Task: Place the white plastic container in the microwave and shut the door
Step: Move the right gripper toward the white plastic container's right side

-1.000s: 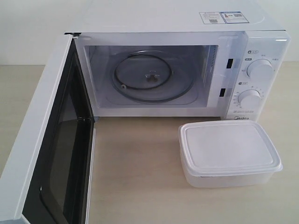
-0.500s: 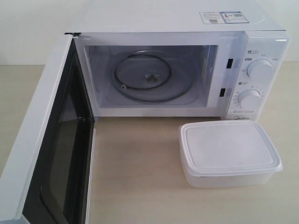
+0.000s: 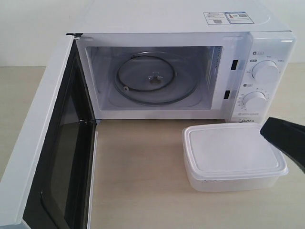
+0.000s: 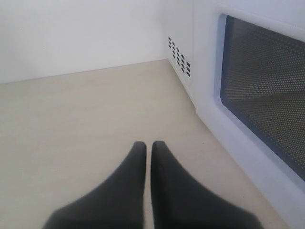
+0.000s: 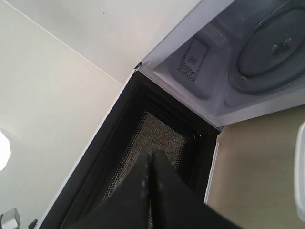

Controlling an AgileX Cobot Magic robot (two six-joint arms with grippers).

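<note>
The white plastic container (image 3: 232, 153), lid on, sits on the table in front of the microwave's dial panel. The microwave (image 3: 190, 24) has its door (image 3: 43, 143) swung wide open to the left, and the glass turntable (image 3: 147, 76) inside is bare. My right gripper (image 3: 267, 131) reaches in from the right edge, its black fingers shut and empty, just above the container's far right corner. In the right wrist view that gripper (image 5: 150, 153) points toward the door's black inner face (image 5: 157, 138). My left gripper (image 4: 148, 143) is shut and empty, low over the table beside the door's outer window (image 4: 267, 109).
The open door stretches toward the table's front left and walls off that side. Two dials (image 3: 265, 71) are on the right panel. Bare light wood table (image 3: 138, 171) lies between the door and the container.
My right gripper has come into the exterior view from the right edge, over the container's right end. The container, microwave and door have not moved.
</note>
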